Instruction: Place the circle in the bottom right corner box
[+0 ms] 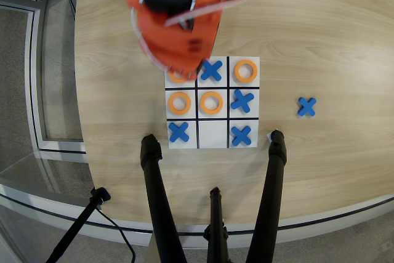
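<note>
The overhead view looks down on the board (212, 141) and the orange arm (175, 20) hangs over its far left corner, covering most of that cell. An orange ring (178, 78) peeks out from under the arm there, only its near edge showing, and this looks like the circle in play. Whether the fingers grip it, or have let it go, I cannot tell, since the gripper itself is hidden under the arm's body. Three more rings lie flat: far right (245, 71), middle left (179, 103), centre (211, 103). Blue crosses (212, 70) fill four cells (a fifth (306, 106) sits off the board on the table, right). The near right cell already holds a cross (241, 134), so which corner counts is unclear. The ring lies flat, hole upward, no long axis.
</note>
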